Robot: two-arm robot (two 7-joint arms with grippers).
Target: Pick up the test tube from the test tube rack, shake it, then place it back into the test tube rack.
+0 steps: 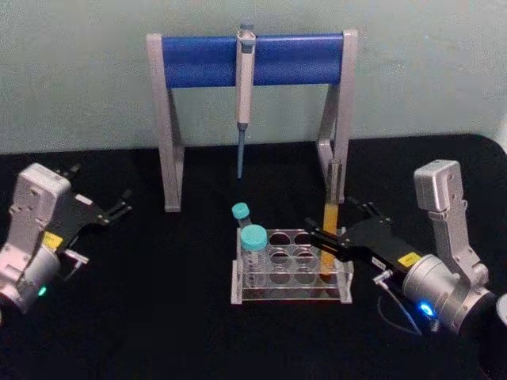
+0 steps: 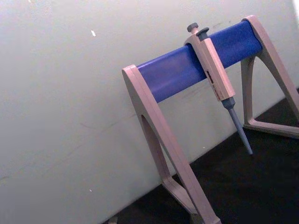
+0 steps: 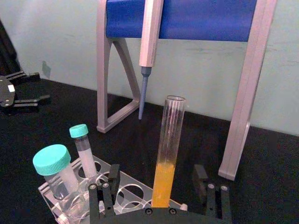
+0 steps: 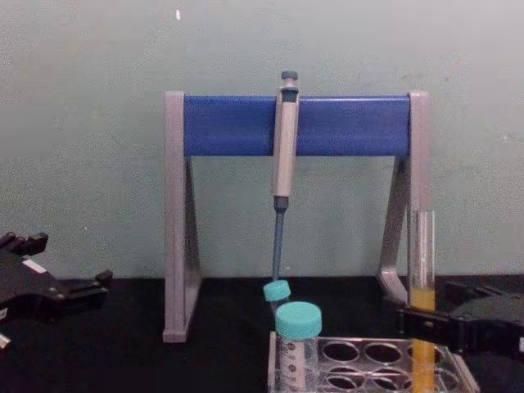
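Note:
The test tube [image 1: 329, 229] stands upright in a hole at the right end of the clear test tube rack [image 1: 293, 294], its lower part orange-yellow. My right gripper [image 1: 331, 222] is open at that end of the rack. One finger is on each side of the tube, with a gap to each. The right wrist view shows the test tube [image 3: 170, 140] between the two black fingers [image 3: 110, 186] above the rack [image 3: 131, 193]. From the chest, the test tube [image 4: 422, 262] rises well above the right gripper [image 4: 434, 304]. My left gripper [image 1: 119, 210] rests open at the far left.
Two teal-capped vials, a large one [image 1: 253, 245] and a smaller one [image 1: 242, 212], stand in the rack's left end. Behind the rack, a grey-and-blue stand [image 1: 198, 59] holds a hanging pipette [image 1: 245, 79]. The stand's right leg [image 1: 337, 170] is close behind the tube.

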